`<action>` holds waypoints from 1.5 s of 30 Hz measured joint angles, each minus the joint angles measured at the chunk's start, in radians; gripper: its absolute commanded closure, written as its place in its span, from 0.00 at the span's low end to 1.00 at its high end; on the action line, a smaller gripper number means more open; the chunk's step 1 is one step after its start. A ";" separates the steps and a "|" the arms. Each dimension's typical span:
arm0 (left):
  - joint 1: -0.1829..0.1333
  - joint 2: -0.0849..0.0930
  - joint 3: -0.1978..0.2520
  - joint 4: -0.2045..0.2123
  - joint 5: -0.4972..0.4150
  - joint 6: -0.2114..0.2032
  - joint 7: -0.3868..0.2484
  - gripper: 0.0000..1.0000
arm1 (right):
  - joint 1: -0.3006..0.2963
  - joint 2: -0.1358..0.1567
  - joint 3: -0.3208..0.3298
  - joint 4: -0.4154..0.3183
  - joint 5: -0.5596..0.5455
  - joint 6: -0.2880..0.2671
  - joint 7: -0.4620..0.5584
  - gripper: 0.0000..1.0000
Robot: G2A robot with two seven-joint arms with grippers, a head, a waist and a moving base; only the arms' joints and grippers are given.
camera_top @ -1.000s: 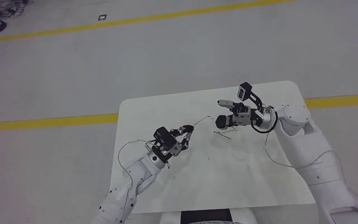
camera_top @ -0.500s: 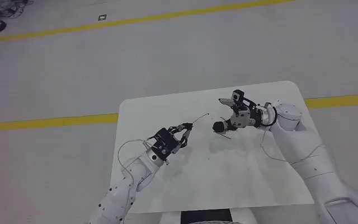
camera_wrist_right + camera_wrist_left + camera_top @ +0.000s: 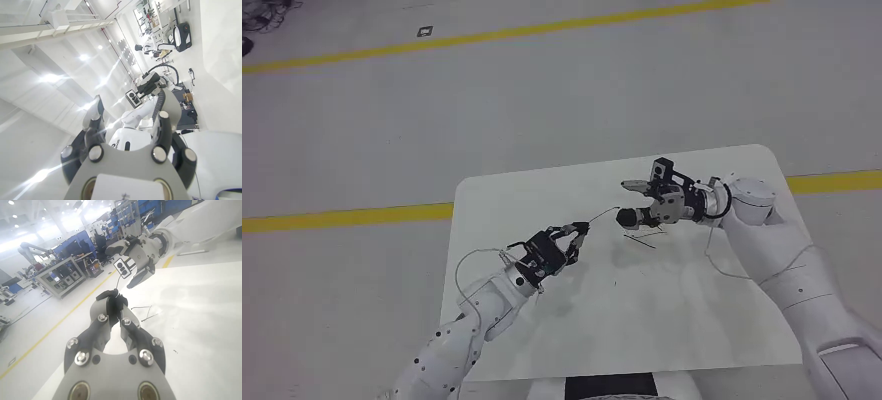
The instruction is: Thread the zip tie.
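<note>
Since half a second ago the right tool (image 3: 627, 201) has been shifted toward ten o'clock. Its fingers are spread wide, with nothing held. The left tool (image 3: 577, 232) is clamped on the zip tie (image 3: 600, 214), which is raised above the desk (image 3: 692, 320) and pointed toward two o'clock, its tip seemingly between the right fingers. Some loose ties (image 3: 640, 240) are seen at the right tool's six o'clock.

Left gripper (image 3: 577, 232) over the middle of the white table (image 3: 672, 320), pinching a zip tie (image 3: 600, 214). The thin tail points at the right gripper (image 3: 626, 200), whose fingers are spread. Loose ties (image 3: 642, 240) lie on the table near it.
</note>
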 measured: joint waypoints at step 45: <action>0.000 0.000 0.000 0.000 0.000 0.000 0.000 1.00 | 0.043 0.010 -0.076 0.050 0.015 -0.042 0.024 0.82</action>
